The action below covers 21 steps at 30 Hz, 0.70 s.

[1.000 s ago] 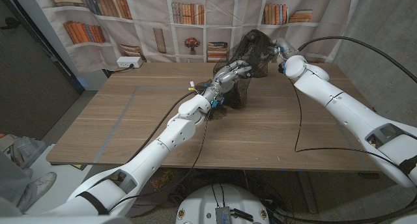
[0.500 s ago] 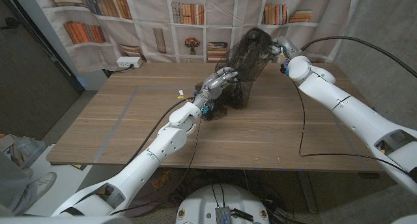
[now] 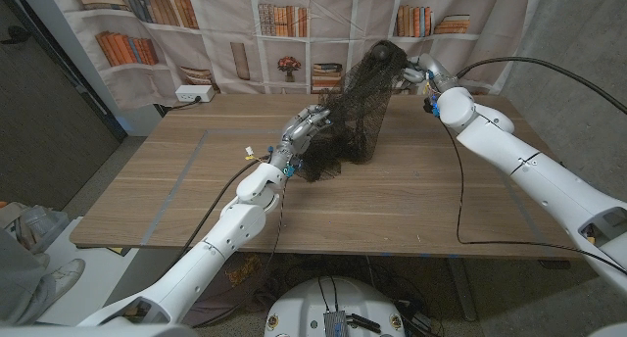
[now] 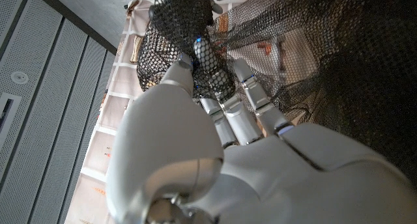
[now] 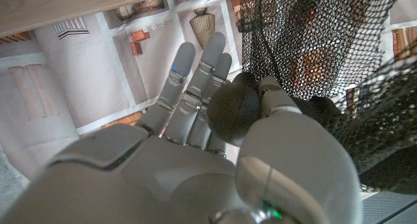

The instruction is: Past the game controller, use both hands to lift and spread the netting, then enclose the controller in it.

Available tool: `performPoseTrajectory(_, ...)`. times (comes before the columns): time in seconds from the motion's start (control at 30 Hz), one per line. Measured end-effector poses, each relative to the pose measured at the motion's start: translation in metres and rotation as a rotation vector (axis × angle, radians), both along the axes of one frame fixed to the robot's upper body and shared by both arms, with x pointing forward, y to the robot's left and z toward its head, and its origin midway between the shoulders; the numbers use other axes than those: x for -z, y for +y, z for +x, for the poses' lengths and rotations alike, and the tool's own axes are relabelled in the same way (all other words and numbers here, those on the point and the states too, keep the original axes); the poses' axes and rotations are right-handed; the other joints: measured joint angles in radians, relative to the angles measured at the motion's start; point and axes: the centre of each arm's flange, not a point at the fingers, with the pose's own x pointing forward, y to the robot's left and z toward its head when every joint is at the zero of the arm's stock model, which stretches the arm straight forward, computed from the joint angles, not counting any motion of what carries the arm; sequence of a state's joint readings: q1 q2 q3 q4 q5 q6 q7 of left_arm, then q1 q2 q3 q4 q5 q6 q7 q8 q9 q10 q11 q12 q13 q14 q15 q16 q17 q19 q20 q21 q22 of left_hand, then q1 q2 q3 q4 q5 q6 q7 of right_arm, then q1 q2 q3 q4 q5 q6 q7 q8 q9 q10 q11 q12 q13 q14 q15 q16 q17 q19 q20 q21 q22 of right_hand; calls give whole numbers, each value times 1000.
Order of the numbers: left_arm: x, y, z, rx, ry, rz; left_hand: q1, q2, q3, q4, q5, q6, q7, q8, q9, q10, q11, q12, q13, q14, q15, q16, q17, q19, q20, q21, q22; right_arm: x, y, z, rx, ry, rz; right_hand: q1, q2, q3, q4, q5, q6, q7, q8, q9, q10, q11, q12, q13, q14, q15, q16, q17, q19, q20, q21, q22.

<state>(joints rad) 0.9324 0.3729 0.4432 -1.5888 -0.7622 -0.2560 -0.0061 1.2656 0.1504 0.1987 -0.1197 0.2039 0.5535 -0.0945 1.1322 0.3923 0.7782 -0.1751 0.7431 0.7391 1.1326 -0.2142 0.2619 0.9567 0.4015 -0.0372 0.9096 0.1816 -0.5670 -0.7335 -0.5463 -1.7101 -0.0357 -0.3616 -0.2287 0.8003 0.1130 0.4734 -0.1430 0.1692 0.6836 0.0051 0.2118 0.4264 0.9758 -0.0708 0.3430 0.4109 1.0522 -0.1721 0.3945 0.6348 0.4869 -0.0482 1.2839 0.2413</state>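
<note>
Black netting (image 3: 359, 110) is stretched in the air between my two hands over the far middle of the wooden table (image 3: 186, 195). My left hand (image 3: 305, 129) grips its lower left part; in the left wrist view the fingers (image 4: 225, 113) are hooked into the mesh (image 4: 339, 61). My right hand (image 3: 413, 71) holds the top corner high up, pinching a smooth, rounded black object between thumb and fingers (image 5: 260, 110). The net's bottom edge drapes onto the table in a dark heap (image 3: 331, 167). I cannot make out the game controller under it.
A white power strip (image 3: 194, 95) lies at the table's far left edge. A curtain printed with bookshelves (image 3: 147, 33) hangs behind the table. Black cables (image 3: 453, 180) trail from both arms across the tabletop. Tape lines (image 3: 181, 166) mark the left part.
My left hand has pulled its part of the netting leftward and toward me, stretching the net wider. My right hand has kept the top corner high, shifting slightly.
</note>
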Motion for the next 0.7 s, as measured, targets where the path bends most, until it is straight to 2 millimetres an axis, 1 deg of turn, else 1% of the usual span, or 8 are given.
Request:
performPoseTrajectory(0.23,0,19,-1,-51,-5,-41,0,0,-3,3,0,0,0,0,-3,2,-2,0,3,5,-5,0,2,0,0,0,0,6,2,-8,-37,-14,-9,0,0,0,0,0,0,0,0,0,0,0,0,0,0,0,0,0,0,0,0,-5)
performPoseTrajectory(0.33,-1,28,-2,-76,-9,-65,0,0,-3,3,0,0,0,0,-3,2,-2,0,5,5,-5,0,5,0,0,0,0,7,2,-11,-47,-19,-7,0,0,-4,4,0,0,0,0,0,-1,-1,0,0,0,0,0,0,-4,4,8,-5)
performPoseTrajectory(0.4,-1,32,-3,-85,-10,-73,0,0,-3,3,0,0,0,8,-4,2,-2,0,4,5,-5,0,5,0,0,0,0,9,0,-13,-52,-20,-4,0,0,-4,4,0,0,0,-1,0,-1,-1,0,0,0,0,0,0,-4,4,8,-5)
performPoseTrajectory(0.5,-1,43,-3,-111,-13,-92,0,0,-3,3,0,-4,-4,8,-8,2,-2,0,2,5,-5,-8,5,0,0,0,0,10,2,-17,-75,-28,2,0,0,-4,4,0,2,-2,-2,0,-1,-1,0,0,0,0,0,0,-4,4,8,-5)
performPoseTrajectory(0.7,-2,55,-4,-140,-15,-116,0,0,-3,3,0,-5,-5,8,-8,2,-2,0,2,5,-5,-8,9,0,0,0,0,11,3,-25,-115,-40,11,0,0,-4,4,0,4,-4,-4,0,-1,-1,-7,0,0,0,0,3,-6,1,8,-9)
